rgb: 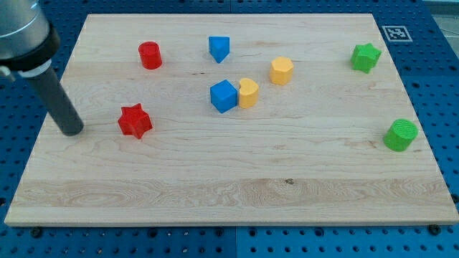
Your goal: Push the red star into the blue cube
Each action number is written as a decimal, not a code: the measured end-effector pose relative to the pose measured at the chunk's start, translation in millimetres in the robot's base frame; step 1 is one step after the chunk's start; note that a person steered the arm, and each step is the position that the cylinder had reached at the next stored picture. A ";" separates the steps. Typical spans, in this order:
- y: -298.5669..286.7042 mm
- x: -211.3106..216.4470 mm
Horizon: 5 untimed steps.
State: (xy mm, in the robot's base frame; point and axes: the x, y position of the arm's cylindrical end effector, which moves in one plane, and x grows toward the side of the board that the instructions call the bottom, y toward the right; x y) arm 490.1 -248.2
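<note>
1. One camera view only, and it looks down on a pale wooden counter (237, 201) resting on a blue pegboard base (14, 64).
2. My tip (72, 132) is planted near the counter's left edge, and the dark rod slants up from it toward the view's top left corner.
3. No hand on this arm, only the rod, so nothing spread, pressed or pinching to report.
4. The red star (135, 120) sits just to the right of my tip, near it but with a sliver of bare wood between them. No contact.
5. The blue cube (224, 95) is further right and slightly higher in the view, near the middle of the counter, well apart from the red star.
6. Hard against the blue cube's right side is a yellow heart-shaped block (248, 92); the two look to be touching.
7. Up and to the right of that pair, a second yellow block (282, 70), shape hard to make out, stands alone.
8. Above the blue cube, toward the view's top, a blue wedge-like block (219, 48) points downward.
9. Top left area: a red cylinder (150, 54), above the red star and well apart from it.
10. Far right: a green star (366, 57) near the top right corner, and a green cylinder (400, 135) lower down by the right edge.
11. A black-and-white marker tag (394, 32) sits just off the counter's top right corner.
</note>
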 end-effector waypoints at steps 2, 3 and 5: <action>88.9 -42.3; 111.1 -61.1; 58.7 -2.7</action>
